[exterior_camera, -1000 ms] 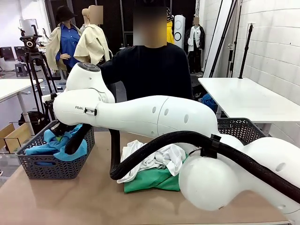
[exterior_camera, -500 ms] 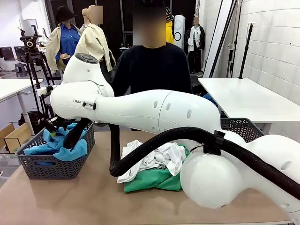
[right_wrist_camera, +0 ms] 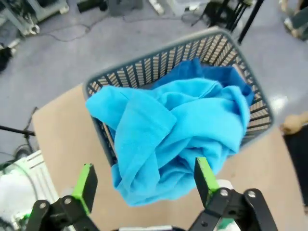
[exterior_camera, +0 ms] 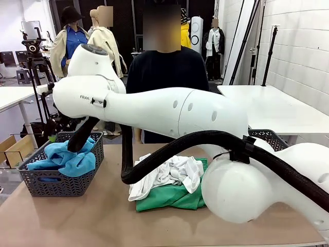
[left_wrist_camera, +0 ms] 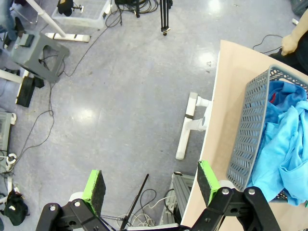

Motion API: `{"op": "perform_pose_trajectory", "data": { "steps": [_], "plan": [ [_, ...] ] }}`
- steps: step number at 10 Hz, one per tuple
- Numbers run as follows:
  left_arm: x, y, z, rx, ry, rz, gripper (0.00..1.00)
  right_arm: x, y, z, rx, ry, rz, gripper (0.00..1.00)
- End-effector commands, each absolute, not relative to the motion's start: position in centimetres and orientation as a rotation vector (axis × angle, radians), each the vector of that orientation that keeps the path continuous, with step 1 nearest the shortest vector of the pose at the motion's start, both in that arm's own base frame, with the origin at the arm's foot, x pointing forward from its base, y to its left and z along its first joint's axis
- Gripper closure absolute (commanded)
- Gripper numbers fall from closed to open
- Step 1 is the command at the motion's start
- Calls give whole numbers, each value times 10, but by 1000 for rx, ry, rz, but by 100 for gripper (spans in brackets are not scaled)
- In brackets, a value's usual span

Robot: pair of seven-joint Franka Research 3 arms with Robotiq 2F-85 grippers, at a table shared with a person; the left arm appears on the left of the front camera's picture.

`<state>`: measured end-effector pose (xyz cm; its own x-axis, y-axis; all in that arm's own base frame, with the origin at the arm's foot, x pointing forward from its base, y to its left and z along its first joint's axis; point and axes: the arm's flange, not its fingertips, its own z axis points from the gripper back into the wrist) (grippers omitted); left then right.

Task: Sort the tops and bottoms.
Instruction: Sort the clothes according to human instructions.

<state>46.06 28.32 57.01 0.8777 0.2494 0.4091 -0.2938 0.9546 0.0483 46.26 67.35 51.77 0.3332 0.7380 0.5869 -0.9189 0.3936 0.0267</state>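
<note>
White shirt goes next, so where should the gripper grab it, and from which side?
Pinch a raised fold near the middle of the white shirt, coming straight down from above. It lies crumpled on top of the shorts, so a high pinch probably lifts it alone.

Front view — bulky white right arm (exterior_camera: 169, 110) is covering one end of the bright green fabric shorts (exterior_camera: 167, 198) — and hiding most of the dark grey mesh basket (exterior_camera: 267, 138) behind it; contents unreadable.
</note>
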Motion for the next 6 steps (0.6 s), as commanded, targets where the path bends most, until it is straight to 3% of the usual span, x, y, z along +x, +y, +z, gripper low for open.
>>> {"op": "perform_pose_trajectory", "data": {
  "steps": [1, 6],
  "plan": [
    [459, 285, 571, 114, -413, 274, 0, 547, 768, 598, 319, -576, 1122, 0],
    [459, 285, 571, 114, -413, 274, 0, 533, 684, 701, 164, -680, 1137, 0]
  ]
}}
